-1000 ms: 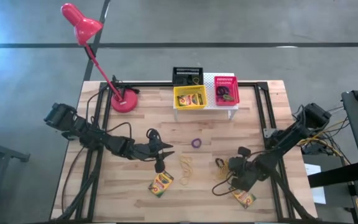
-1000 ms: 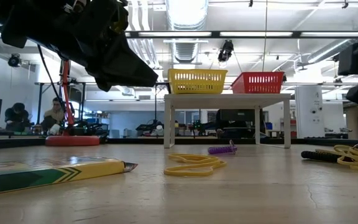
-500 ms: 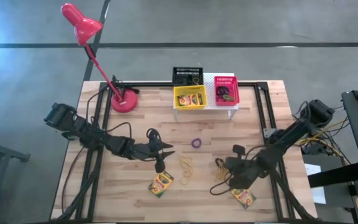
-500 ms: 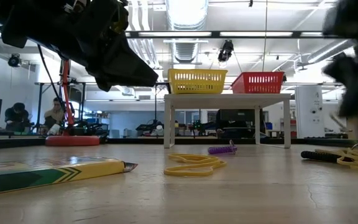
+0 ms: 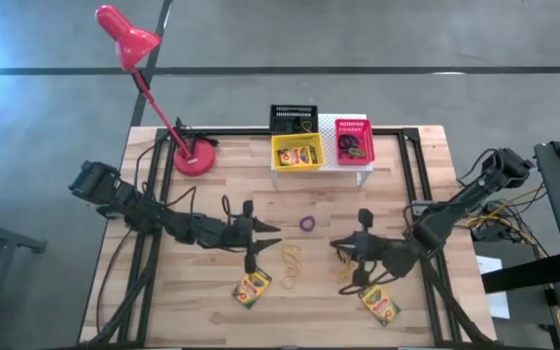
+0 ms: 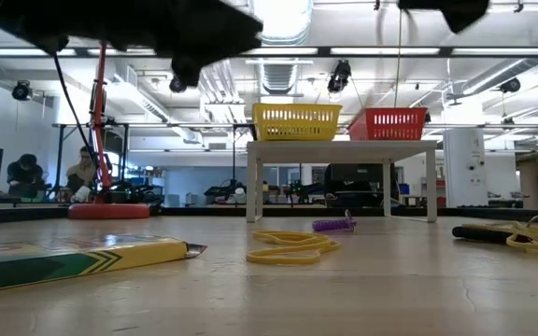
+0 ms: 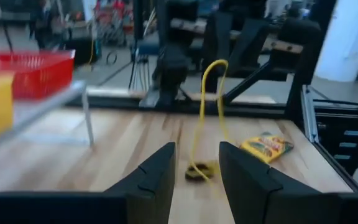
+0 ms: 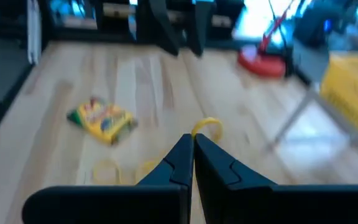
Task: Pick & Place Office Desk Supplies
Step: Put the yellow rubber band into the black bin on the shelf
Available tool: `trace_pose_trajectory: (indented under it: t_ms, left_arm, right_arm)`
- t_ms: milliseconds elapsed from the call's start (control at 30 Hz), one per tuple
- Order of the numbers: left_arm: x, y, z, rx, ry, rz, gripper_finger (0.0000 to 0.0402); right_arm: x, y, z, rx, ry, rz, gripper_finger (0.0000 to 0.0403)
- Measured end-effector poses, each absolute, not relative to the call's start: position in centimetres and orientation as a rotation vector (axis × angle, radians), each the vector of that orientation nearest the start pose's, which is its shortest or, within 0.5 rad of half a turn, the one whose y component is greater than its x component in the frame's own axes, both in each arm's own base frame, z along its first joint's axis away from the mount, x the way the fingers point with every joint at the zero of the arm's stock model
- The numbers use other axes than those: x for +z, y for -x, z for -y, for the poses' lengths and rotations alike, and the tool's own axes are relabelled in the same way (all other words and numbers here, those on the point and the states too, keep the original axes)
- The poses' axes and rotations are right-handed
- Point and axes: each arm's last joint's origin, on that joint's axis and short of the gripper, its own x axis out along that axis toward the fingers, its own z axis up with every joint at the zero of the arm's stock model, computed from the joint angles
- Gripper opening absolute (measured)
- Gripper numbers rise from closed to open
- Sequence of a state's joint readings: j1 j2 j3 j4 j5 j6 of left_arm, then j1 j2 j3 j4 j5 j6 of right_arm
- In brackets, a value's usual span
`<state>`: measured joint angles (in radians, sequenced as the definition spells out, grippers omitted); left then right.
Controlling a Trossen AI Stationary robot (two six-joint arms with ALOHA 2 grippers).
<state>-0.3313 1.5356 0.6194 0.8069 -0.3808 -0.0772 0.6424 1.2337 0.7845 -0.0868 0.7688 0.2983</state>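
My right gripper (image 5: 336, 243) hovers over the table's right middle, pointing left, shut on a yellow rubber band (image 7: 199, 112). My left gripper (image 5: 272, 229) hangs open above the table's middle, facing it and touching nothing. One crayon box (image 5: 252, 288) lies flat below the left gripper, another crayon box (image 5: 381, 303) lies by the near right edge, and a third sits in the yellow basket (image 5: 297, 152). Loose bands (image 5: 291, 260) and a purple ring (image 5: 307, 224) lie between the grippers. Yellow and pink-red basket (image 5: 353, 141) stand on the white riser, with the black basket (image 5: 293, 119) behind. My right gripper pinches the yellow rubber band between its two shut fingertips, and a small loop (image 8: 205, 127) sticks out past them. The fingers come level from the table's right. The band hangs down from the hold as a long loop, its lower end (image 7: 201, 171) in the air above the table.
A red desk lamp stands with its base (image 5: 193, 158) at the far left of the table. More yellow bands and a black object (image 6: 479, 233) lie under the right gripper. Bare wood shows along the near edge between the two crayon boxes.
My right gripper has risen from beside the near right crayon box and swung toward the table's middle, turning its fingers leftward and drawing a yellow band up off the pile. My left gripper has risen and moved a little to the right.
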Motion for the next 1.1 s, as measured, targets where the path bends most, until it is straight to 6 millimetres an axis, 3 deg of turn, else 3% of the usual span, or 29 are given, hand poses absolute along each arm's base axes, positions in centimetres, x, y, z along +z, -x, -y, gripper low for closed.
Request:
trace_pose_trajectory:
  t_ms: [267,500,800,1100]
  left_arm:
    - [22.0,-30.7,9.5,-0.028,-0.069,-0.050,0.0149]
    - [20.5,-33.0,8.7,0.015,-0.024,-0.097,0.0218]
    - [19.1,-35.4,7.7,0.041,0.105,-0.127,0.0307]
    - [18.8,-39.3,8.9,-0.067,0.076,-0.147,0.0319]
  right_arm:
    - [25.3,-25.4,-13.1,-0.222,0.106,-0.242,0.0008]
    - [24.4,-27.4,-12.4,-0.272,0.097,-0.245,0.0008]
    - [25.0,-27.9,-12.6,-0.269,0.076,-0.228,0.0008]
    - [25.1,-28.0,-12.6,-0.269,0.074,-0.226,0.0008]
